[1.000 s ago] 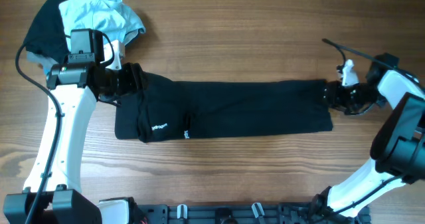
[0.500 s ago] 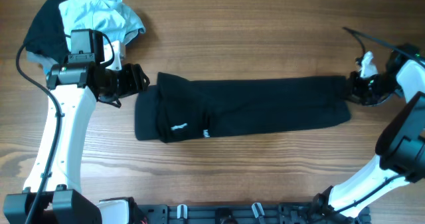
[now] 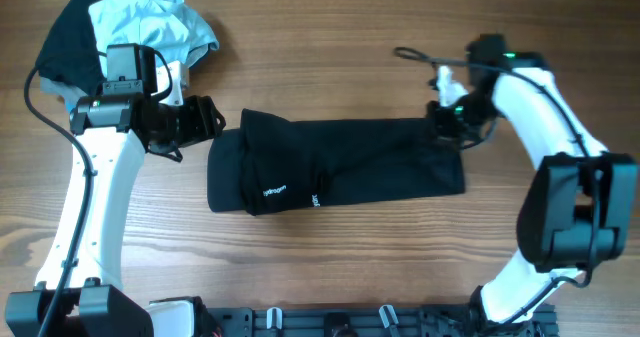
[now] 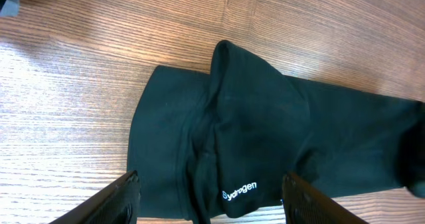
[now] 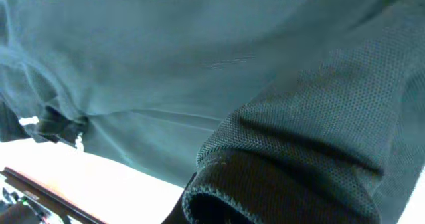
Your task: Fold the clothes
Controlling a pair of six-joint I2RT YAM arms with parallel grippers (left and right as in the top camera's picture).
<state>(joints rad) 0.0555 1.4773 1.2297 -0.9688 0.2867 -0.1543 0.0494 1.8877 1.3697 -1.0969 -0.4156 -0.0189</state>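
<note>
At the upper left of the overhead frame a light blue garment (image 3: 150,22) is lying crumpled against a dark one (image 3: 62,37). Just below them the left gripper (image 3: 205,119) is hovering with its fingers spread wide and nothing between them. It is sitting just off the left end of the black garment (image 3: 350,162), near the upper left corner, not touching it.

In the left wrist view the two fingertips (image 4: 129,187) are framing the garment's (image 4: 265,131) bunched left end. A white logo (image 4: 239,192) is showing low on the fold, between them.

The garment is lying across the middle of the wooden table (image 3: 330,267) with its long axis running left to right. The thicker, folded end is pointing left and the flatter end right. Bare wood is showing all around it: a broad band below, another above, and open table past the right end.

At the right, the right gripper (image 3: 447,127) is lifting the garment's upper right corner and pinching the fabric there. The right wrist view is filling with lifted black cloth (image 5: 166,51), and a rolled hem (image 5: 219,191) is hanging close to the lens, hiding the fingers. A thin cable (image 3: 415,55) is looping above that arm.
</note>
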